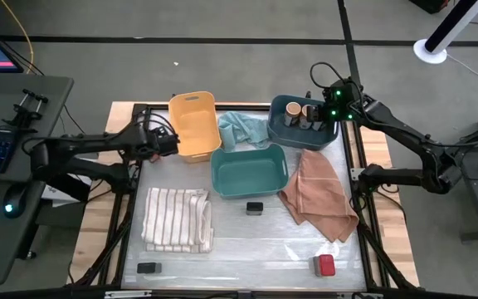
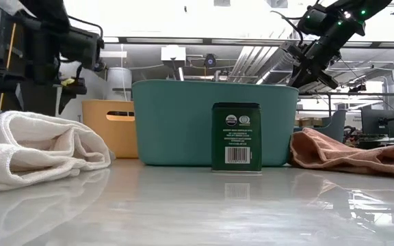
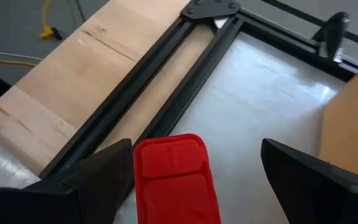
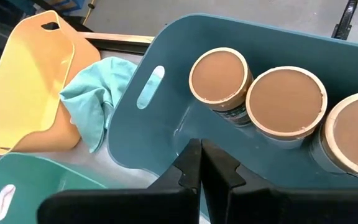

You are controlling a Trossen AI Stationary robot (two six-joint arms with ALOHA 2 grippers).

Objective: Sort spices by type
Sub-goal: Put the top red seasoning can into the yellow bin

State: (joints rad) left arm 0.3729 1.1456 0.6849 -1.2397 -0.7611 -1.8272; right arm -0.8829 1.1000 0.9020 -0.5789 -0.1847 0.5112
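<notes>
My left gripper (image 1: 171,139) (image 3: 196,144) is open at the left rim of the orange bin (image 1: 193,124). In its wrist view a red-topped jar (image 3: 174,180) sits between its fingers, close to one finger (image 3: 104,180) and well apart from the other. My right gripper (image 1: 330,115) (image 4: 201,152) is shut above the blue-grey bin (image 1: 282,106) (image 4: 166,56), which holds three round jars with tan lids (image 4: 219,76). On the table stand a black tin (image 1: 254,208) (image 2: 236,137), a second tin (image 1: 148,267) and another red-topped jar (image 1: 324,266). My left gripper is open around the red-topped jar. The jar's side (image 3: 138,180) lies right beside one finger; I cannot tell whether that finger touches it. My right gripper touches nothing.
An empty teal bin (image 1: 249,170) (image 2: 214,123) stands mid-table. A teal cloth (image 1: 239,129) lies between the bins, a striped cloth (image 1: 177,218) to the near left and a brown cloth (image 1: 318,195) to the right. Bare table shows along the near edge.
</notes>
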